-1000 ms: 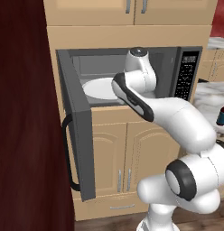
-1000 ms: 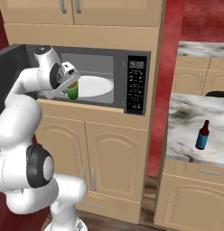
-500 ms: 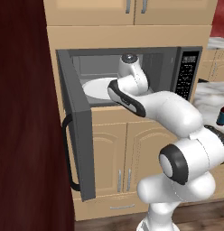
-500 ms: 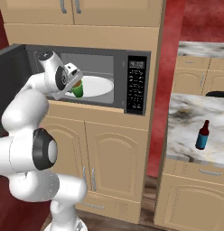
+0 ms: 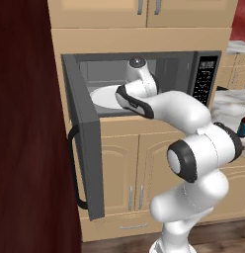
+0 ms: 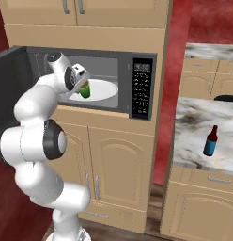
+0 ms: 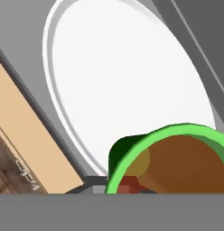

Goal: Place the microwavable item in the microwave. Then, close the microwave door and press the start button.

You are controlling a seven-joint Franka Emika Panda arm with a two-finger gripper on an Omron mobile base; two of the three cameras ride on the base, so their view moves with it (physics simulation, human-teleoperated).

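The jaws were clamped tight on the green cup, which the gripper held just above the near left part of the white round plate inside the microwave. The cup looked light and rigid, its brownish contents open at the top, so keeping it level and gripping at the rim seemed wise. The cavity ceiling sat close over the wrist; the microwave door stood swung wide at the left, leaving the opening free for backing out.
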